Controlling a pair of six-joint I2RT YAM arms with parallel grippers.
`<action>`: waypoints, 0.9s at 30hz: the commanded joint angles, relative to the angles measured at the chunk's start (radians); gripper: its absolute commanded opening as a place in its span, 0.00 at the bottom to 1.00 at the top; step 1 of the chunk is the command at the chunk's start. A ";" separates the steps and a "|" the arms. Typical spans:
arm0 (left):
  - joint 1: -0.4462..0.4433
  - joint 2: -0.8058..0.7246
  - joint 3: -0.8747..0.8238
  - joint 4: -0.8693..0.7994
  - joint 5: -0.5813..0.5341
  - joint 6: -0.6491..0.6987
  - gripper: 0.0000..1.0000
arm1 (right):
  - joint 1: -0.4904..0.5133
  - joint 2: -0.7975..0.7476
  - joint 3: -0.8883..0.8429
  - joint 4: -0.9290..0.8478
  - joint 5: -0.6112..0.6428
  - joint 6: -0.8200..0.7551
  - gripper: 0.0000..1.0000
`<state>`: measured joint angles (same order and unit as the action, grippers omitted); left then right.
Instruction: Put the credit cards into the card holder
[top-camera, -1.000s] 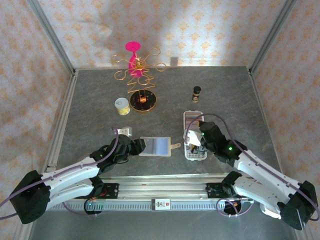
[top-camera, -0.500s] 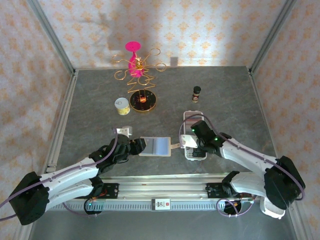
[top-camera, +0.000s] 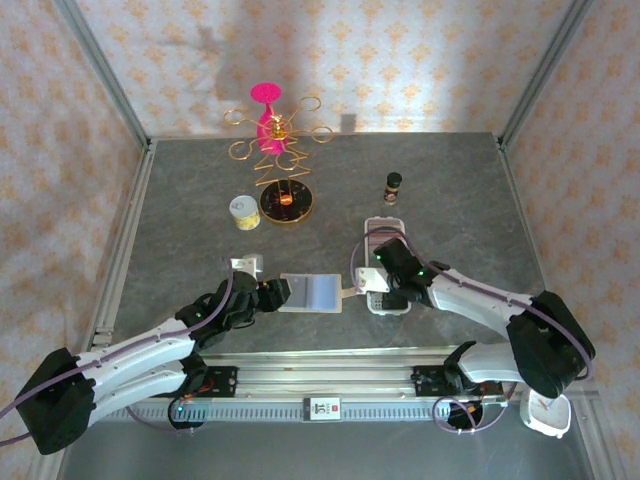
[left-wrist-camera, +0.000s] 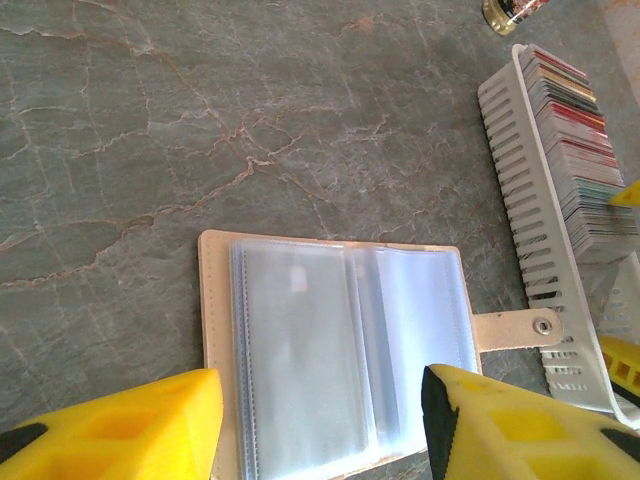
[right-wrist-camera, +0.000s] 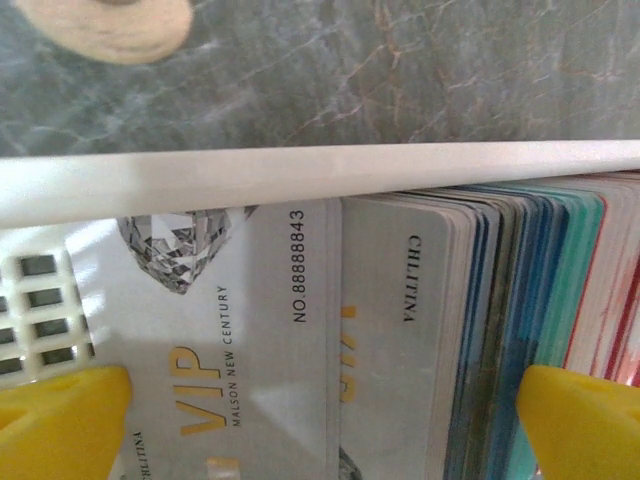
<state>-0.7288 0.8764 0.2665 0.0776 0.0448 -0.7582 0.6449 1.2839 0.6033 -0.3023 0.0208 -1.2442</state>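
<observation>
The credit cards (right-wrist-camera: 400, 330) sit inside my wide-open right gripper (right-wrist-camera: 320, 425), ungripped; my left gripper (left-wrist-camera: 320, 425) hangs open above the card holder (left-wrist-camera: 330, 340).

The table (top-camera: 470, 230) is bare along its left and right edges; wire stand (top-camera: 275, 160), tin (top-camera: 244, 212), bottle (top-camera: 393, 186), tray (top-camera: 385, 230) and card holder (top-camera: 310, 293) occupy the middle.

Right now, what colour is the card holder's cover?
Beige; the card holder shows best in the left wrist view.
</observation>
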 joint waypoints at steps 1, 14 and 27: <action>-0.002 -0.015 -0.009 0.010 -0.017 0.016 0.57 | -0.004 0.006 0.013 0.068 0.042 -0.020 1.00; -0.002 -0.014 -0.021 0.030 -0.025 0.011 0.56 | -0.004 -0.020 -0.040 0.168 0.069 -0.020 0.95; -0.002 -0.014 -0.029 0.034 -0.022 0.002 0.56 | -0.004 -0.013 -0.005 0.137 0.070 -0.017 0.85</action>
<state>-0.7288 0.8734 0.2512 0.0875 0.0444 -0.7582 0.6445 1.2774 0.5743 -0.1555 0.0788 -1.2613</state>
